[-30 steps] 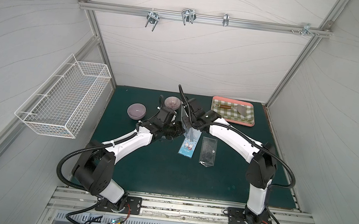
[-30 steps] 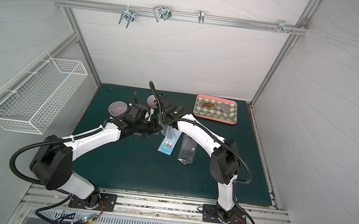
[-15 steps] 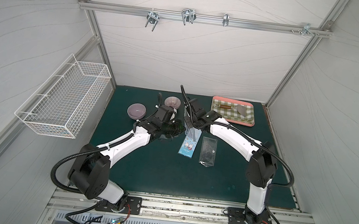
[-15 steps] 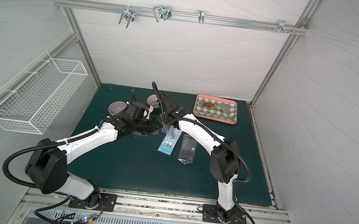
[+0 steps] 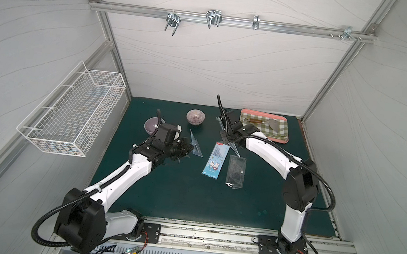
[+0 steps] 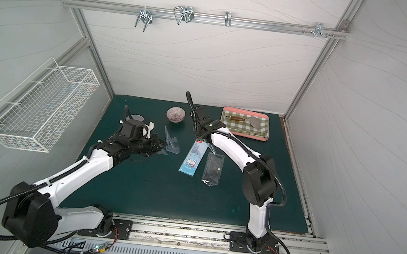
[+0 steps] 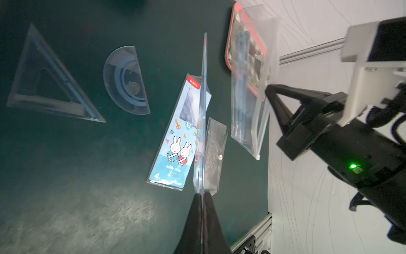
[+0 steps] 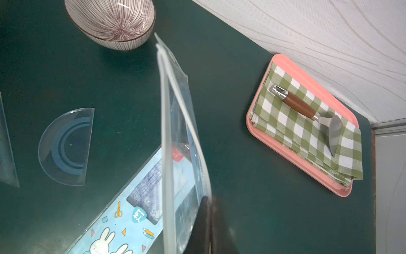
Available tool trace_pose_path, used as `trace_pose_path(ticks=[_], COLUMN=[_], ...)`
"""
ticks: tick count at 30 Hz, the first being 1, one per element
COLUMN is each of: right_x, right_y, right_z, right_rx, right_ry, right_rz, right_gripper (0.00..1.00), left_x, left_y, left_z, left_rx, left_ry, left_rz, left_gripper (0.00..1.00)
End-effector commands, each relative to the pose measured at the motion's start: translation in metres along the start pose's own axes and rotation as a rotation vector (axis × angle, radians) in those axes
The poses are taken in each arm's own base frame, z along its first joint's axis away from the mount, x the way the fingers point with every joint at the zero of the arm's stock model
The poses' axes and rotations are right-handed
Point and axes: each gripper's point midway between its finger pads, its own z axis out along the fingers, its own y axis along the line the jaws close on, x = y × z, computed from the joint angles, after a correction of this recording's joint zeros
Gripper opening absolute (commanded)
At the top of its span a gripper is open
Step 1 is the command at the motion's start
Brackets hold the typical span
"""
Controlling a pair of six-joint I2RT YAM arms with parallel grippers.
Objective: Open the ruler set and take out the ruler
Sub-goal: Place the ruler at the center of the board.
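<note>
A dark green worktop (image 5: pixel 188 197) carries a white bowl with fine purple stripes (image 5: pixel 195 117) near the back and a plain mauve bowl (image 5: pixel 151 124) nearer the left wall. At the back right, a pink rectangular tray (image 5: pixel 264 113) holds a folded green-and-white checked cloth (image 5: pixel 275 131), with a wooden-handled metal spatula (image 8: pixel 296 103) lying on it. A white wire basket (image 5: pixel 75 109) hangs on the left wall.

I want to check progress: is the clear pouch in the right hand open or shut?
Open. On the clear pouch, two white mouth strips stand apart; the right hand pinches it.
</note>
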Motion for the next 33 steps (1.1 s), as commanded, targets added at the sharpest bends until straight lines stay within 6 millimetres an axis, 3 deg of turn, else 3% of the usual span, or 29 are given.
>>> trace_pose_path(ticks=[1, 12, 20, 31, 33], right_x=[-0.019, -0.020, -0.020, -0.022, -0.023], right_y=[-0.015, -0.019, -0.020, -0.020, -0.020], right_z=[-0.026, -0.034, -0.033, -0.034, -0.035], right_rx=[0.019, 0.019, 0.016, 0.016, 0.015], right_ry=[-0.076, -0.091, -0.090, -0.094, -0.096], right_rz=[0.018, 0.014, 0.015, 0.012, 0.012], right_gripper=[0.00, 0.00, 0.00, 0.00, 0.00], left_x=[-0.004, -0.009, -0.022, -0.011, -0.010], left_y=[0.023, 0.115, 0.144, 0.178, 0.180], left_z=[-0.002, 0.010, 0.014, 0.026, 0.025], left_rx=[-0.045, -0.096, -0.059, -0.100, -0.112], left_ry=[-0.044, -0.062, -0.080, -0.009, -0.008], left_rz=[-0.020, -0.284, -0.349, -0.418, -0.421], left_gripper=[0.00, 0.00, 0.00, 0.00, 0.04])
